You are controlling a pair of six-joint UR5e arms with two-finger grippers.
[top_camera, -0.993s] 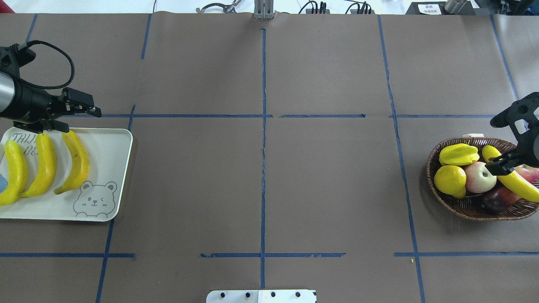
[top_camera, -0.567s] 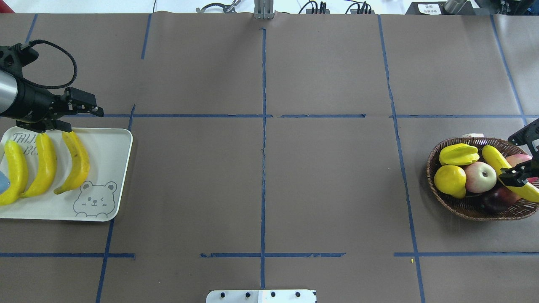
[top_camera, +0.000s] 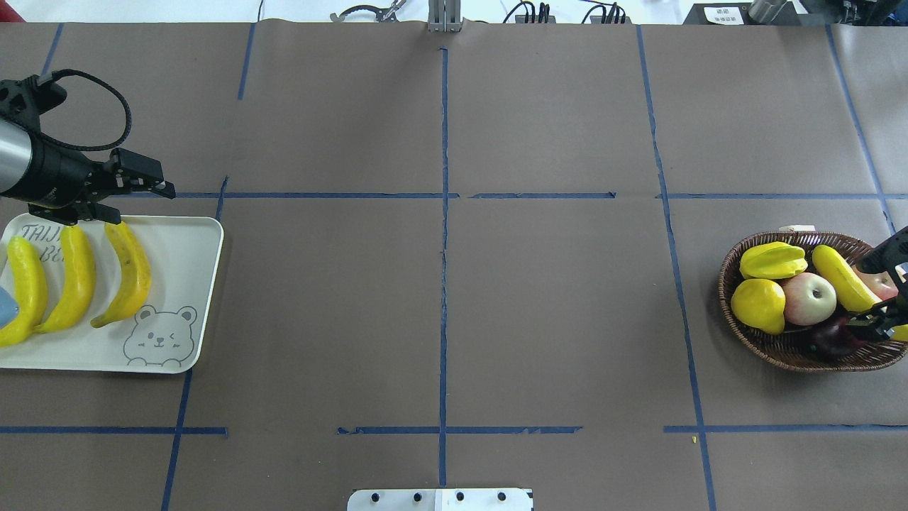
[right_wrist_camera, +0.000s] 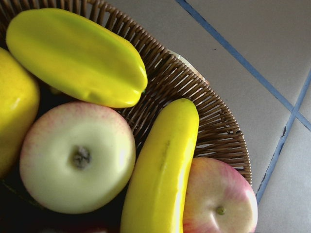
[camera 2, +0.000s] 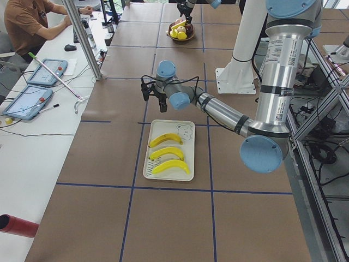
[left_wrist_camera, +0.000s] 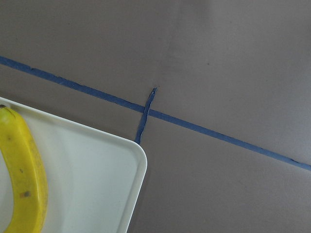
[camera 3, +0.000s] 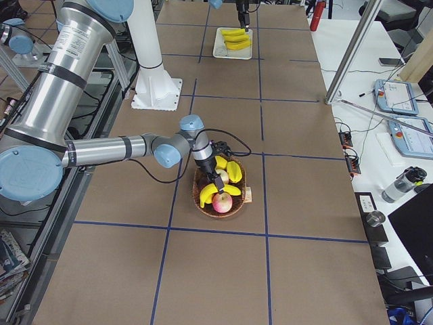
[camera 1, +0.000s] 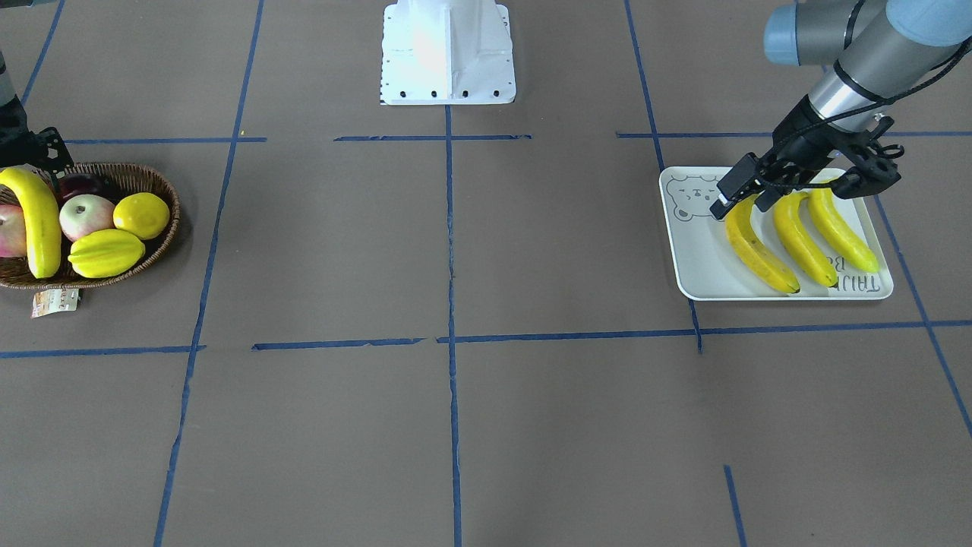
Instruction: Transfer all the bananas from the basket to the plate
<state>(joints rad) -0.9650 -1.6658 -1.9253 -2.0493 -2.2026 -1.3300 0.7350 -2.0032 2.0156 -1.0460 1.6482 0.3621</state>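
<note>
One banana [top_camera: 840, 278] lies in the basket [top_camera: 780, 348], three others on the plate [top_camera: 184, 284]. Right pincer [top_camera: 879, 321] hovers over its end, jaws open, and the left pincer [top_camera: 142, 203] is apart and empty. Gripping mid-length, across the curve, should avoid tipping.

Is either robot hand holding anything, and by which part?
Left gripper: nothing. Right gripper straddles one end of the banana in the basket; not gripping it.

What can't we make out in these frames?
- Right pincer: cut by the overhead view's right edge.
- That banana's lower end: hidden under the pincer overhead, cut off in the right wrist view.
- Dark fruit: mostly hidden behind the apple and pincer, overhead.
- Basket tag lettering: too small, front-facing view.
</note>
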